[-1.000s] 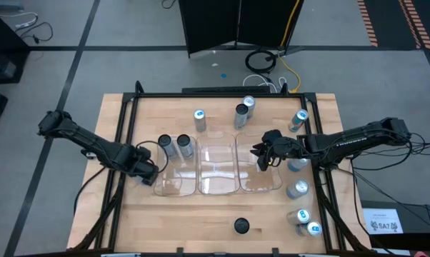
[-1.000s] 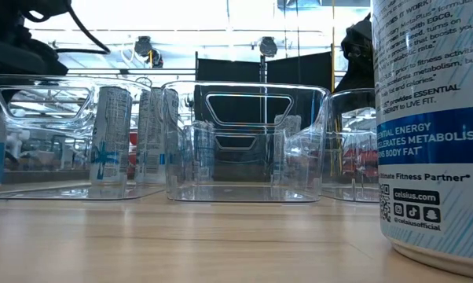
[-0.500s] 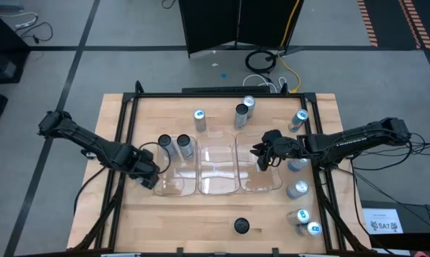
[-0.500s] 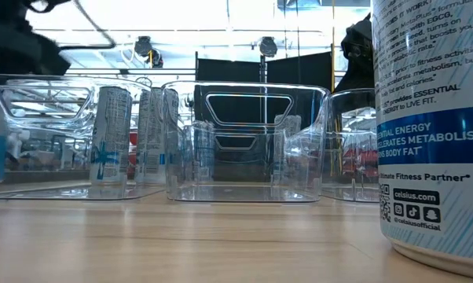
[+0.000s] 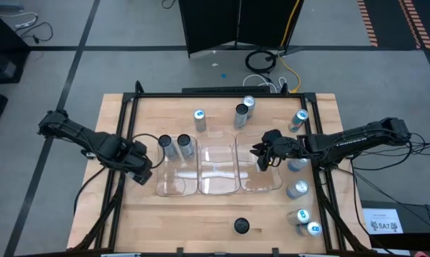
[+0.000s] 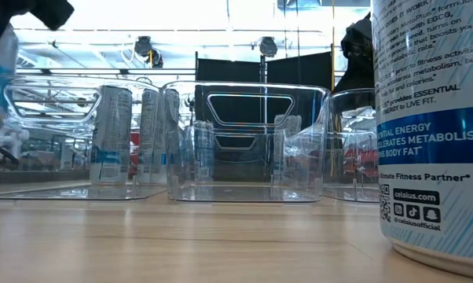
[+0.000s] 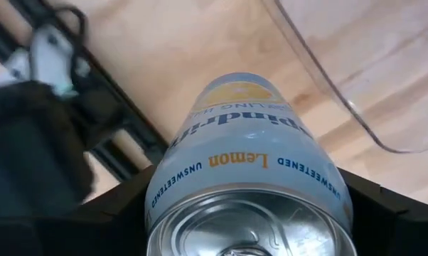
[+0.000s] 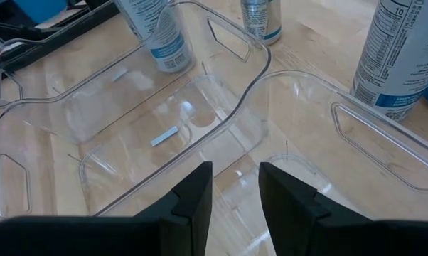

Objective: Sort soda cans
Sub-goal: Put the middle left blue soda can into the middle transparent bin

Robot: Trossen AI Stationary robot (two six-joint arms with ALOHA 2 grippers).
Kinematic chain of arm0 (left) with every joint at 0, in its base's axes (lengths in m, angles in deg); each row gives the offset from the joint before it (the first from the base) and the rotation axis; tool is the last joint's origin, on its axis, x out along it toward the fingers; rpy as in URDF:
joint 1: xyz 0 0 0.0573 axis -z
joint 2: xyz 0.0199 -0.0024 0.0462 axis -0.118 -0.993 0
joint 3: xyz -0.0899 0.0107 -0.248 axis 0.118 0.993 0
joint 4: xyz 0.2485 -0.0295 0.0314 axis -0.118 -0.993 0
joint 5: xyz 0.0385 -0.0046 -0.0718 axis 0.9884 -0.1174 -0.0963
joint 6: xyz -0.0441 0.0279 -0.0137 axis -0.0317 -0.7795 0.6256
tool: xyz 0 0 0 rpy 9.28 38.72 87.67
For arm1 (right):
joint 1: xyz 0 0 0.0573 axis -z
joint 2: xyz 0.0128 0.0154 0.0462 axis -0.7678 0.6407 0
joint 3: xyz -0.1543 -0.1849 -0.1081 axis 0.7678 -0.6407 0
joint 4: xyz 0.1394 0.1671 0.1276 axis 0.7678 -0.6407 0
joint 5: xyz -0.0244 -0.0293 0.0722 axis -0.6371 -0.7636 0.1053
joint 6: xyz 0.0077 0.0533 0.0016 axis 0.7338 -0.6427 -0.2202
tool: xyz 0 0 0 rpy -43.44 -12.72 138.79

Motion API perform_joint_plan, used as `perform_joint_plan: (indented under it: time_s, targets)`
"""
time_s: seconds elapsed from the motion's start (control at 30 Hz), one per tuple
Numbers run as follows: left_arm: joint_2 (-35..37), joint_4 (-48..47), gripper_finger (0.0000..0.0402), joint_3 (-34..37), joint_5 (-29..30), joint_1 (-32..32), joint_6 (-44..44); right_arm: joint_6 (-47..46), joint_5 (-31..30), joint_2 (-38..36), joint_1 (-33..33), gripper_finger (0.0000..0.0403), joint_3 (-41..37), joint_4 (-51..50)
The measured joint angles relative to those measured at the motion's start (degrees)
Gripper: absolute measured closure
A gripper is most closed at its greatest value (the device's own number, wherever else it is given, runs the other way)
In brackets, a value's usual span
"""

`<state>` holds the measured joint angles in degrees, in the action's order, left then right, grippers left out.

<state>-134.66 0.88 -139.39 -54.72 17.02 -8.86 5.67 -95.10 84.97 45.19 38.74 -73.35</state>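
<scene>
A lemon-labelled can (image 7: pixel 248 192) fills the lower middle of the left wrist view, its silver top toward the camera and its body lying between the two dark fingers (image 7: pixel 118 213) at the bottom corners. The left gripper (image 5: pixel 138 165) has closed on it from both sides, the jaws standing wide because the can is wide. In the high view that gripper sits at the left of the frame, just off the left edge of the left tray (image 5: pixel 173 187), and the wrist view shows bare wood and the tray's curved rim beyond the can. Judging by this, the can is being carried toward a tray, not set down.

Inside the left tray's upper part stand two dark-topped cans (image 5: pixel 174 145), side by side; their like tops suggest this tray collects one kind. The middle tray (image 5: pixel 216 189) holds nothing that I can see. The right gripper (image 5: pixel 261 158) hangs over the right tray (image 5: pixel 272 187), right of centre in the high view; its fingers (image 8: pixel 196 195) are nearly together with only a narrow slit between them, and they grip nothing.

Unsorted cans stand around the trays: blue-topped ones down the right edge (image 5: pixel 297 189), others along the upper part of the table (image 5: pixel 198 118), and one dark-topped can (image 5: pixel 241 226) near the bottom centre. A large can (image 6: pixel 433 126) looms at the right of the low view.
</scene>
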Motion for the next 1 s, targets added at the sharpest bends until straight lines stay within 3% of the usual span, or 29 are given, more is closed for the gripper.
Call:
perform_joint_plan:
  time_s: [0.23,0.4,0.53,0.63,0.73,0.87,1.0]
  targets:
    - [0.0,1.7,0.0093,-9.5,7.2,0.0,-4.9,0.0,0.0,0.0,0.0,0.0296,0.0,0.3]
    - [0.0,9.9,0.0093,-14.8,16.6,-1.0,-14.0,1.3,0.0,0.0,0.0,0.0296,0.0,2.0]
    - [-1.2,18.6,0.0093,-16.7,20.5,-6.3,-23.8,1.3,0.0,0.0,0.3,0.0296,0.0,2.5]
    - [-3.9,23.2,0.0093,-18.6,19.5,-13.7,-31.9,1.3,0.0,0.0,0.7,0.0296,0.0,3.4]
    - [-8.4,27.2,0.0092,-21.6,14.4,-22.1,-41.7,1.3,0.0,0.0,0.9,0.0296,0.0,5.2]
    - [-18.2,30.9,0.0092,-27.6,4.1,-31.8,-52.3,1.0,0.0,0.0,0.9,0.0296,0.0,5.1]
    - [-29.4,28.1,0.0091,-34.9,-0.6,-36.8,-60.3,0.8,0.1,0.0,0.9,0.0296,0.0,5.0]
